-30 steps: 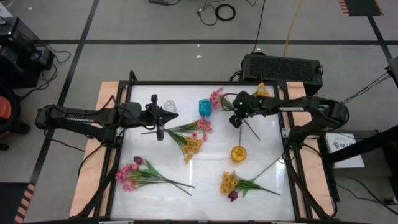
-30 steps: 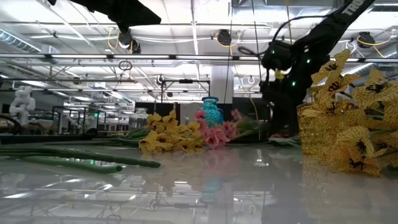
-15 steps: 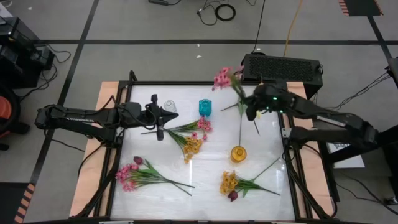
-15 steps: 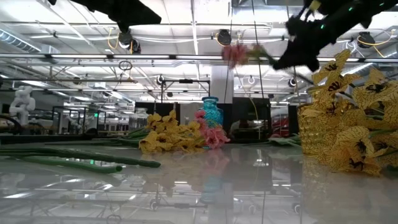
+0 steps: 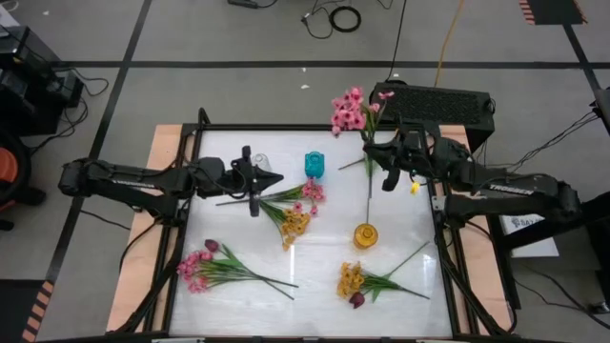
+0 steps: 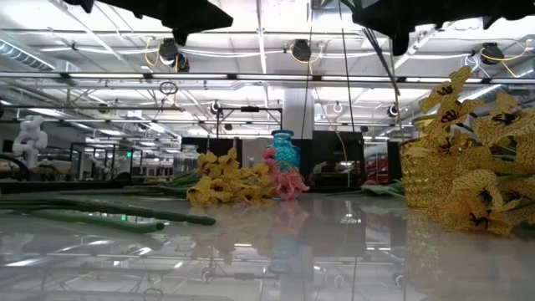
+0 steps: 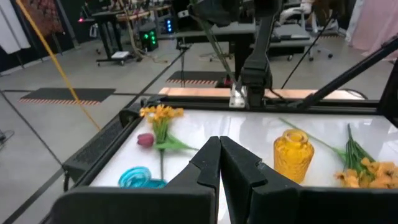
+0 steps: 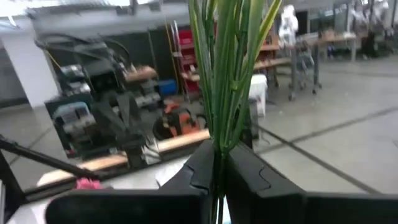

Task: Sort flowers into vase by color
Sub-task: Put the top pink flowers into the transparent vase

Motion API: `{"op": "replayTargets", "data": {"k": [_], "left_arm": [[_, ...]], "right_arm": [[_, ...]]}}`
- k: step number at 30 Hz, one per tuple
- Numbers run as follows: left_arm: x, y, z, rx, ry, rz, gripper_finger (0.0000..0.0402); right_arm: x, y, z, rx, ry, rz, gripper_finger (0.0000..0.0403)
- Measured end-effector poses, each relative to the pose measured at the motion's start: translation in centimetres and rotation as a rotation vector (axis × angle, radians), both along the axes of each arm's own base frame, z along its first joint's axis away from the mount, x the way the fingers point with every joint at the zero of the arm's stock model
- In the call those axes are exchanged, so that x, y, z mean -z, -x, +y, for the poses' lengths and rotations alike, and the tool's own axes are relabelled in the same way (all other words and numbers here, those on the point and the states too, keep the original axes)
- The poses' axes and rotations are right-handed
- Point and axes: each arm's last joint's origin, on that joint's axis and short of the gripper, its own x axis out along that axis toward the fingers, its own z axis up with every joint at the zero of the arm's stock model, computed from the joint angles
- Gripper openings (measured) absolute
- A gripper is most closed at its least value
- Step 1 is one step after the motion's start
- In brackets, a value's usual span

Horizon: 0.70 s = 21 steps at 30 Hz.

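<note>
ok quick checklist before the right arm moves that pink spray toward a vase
1. Right gripper shut on the pink spray: ok, stems clamped between its fingers.
2. Spray lifted off the table: ok, blooms high by the far edge.
3. Blue vase upright: ok.
4. Yellow vase upright: ok.
5. Left gripper out of the way: ok, shut, empty, over the table's left side.
6. Which vase takes pink: cannot tell.

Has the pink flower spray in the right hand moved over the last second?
Yes. The pink flower spray went from beside the blue vase to above the table's far edge, carried upright by the right hand.
</note>
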Motion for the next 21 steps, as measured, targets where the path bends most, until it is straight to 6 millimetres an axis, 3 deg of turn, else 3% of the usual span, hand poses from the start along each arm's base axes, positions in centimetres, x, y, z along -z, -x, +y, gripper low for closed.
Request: {"op": "replayTargets", "data": {"k": [16,21], "left_arm": [[1.1,-4.1,-0.1,0.039,0.100,-0.112,0.0015],[1.2,-5.4,-0.2,0.088,0.137,-0.100,0.0052]], "right_arm": [[2.3,-5.5,0.1,-0.067,0.021,-0.137,0.0020],[2.7,-6.7,0.1,-0.082,0.021,-0.207,0.0020]]}}
